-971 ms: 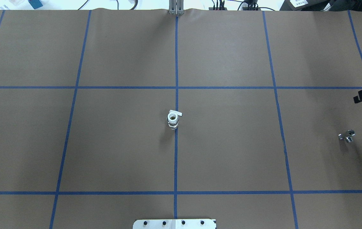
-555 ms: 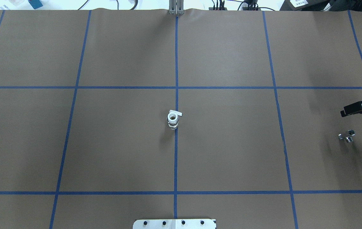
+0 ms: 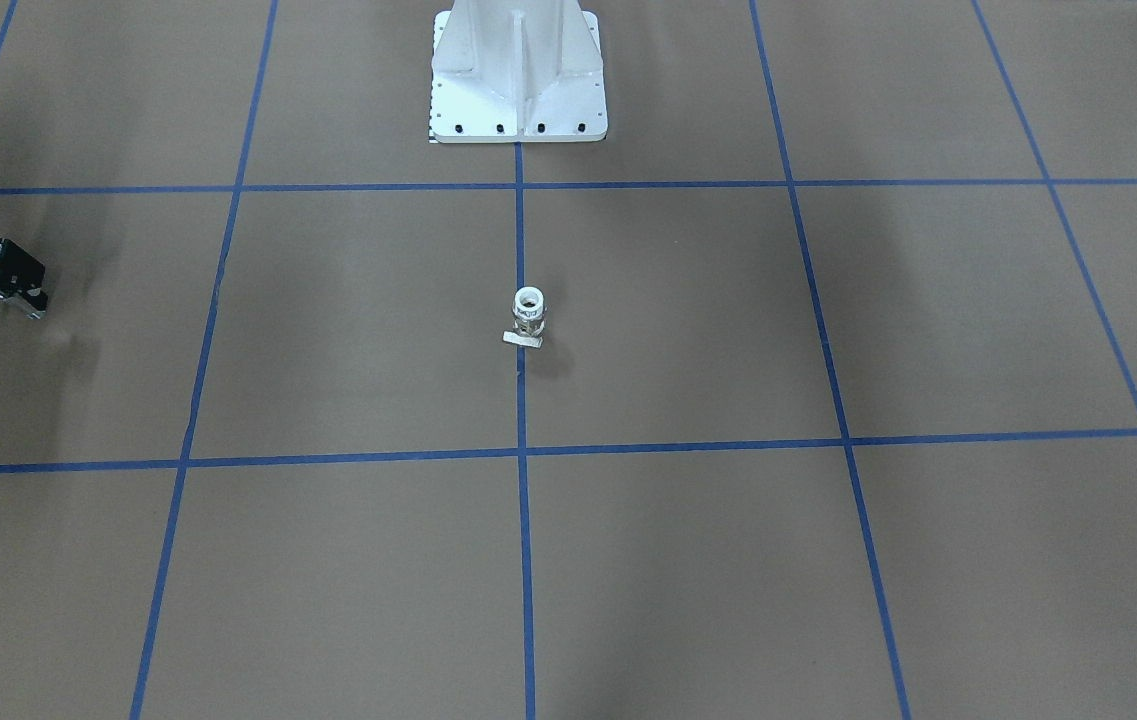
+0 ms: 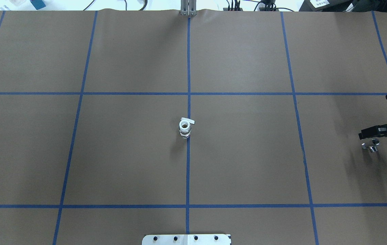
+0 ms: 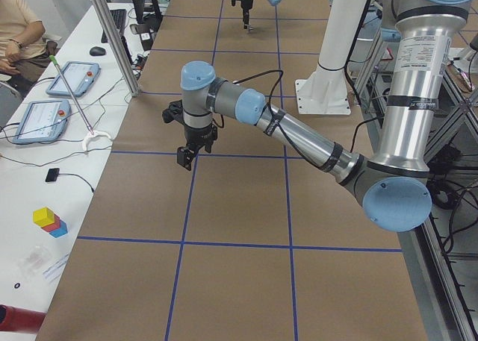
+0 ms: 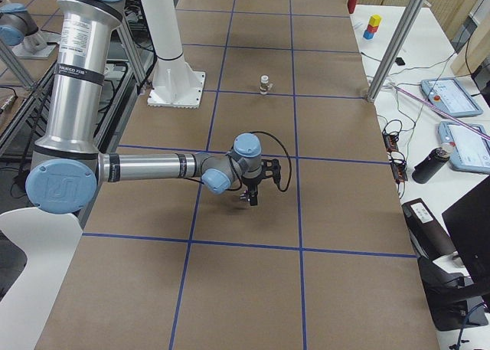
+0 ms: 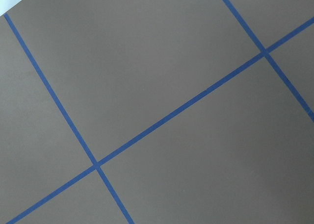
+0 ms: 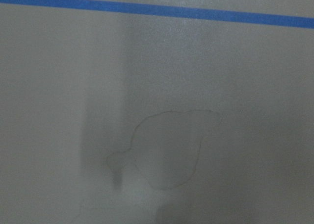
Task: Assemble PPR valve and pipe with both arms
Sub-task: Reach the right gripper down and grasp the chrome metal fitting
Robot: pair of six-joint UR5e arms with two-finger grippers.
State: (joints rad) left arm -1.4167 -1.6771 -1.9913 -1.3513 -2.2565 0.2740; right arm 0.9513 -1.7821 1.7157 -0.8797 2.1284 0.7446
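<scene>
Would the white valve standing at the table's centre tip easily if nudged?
Probably tippy: the white valve stands upright on a narrow end, taller than wide. Its ringed body looks like rigid plastic, so likely stiff and light. The flat handle jutting to one side may make it swivel when pushed.

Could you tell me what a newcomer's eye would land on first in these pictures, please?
First, the lone white valve fitting, standing upright on the blue centre line in the middle of the brown table. Next, the right tool near the table's right edge, its tip close beside a small shiny metal part; whether they touch is unclear. The left tool hangs above the paper at the opposite end.
</scene>
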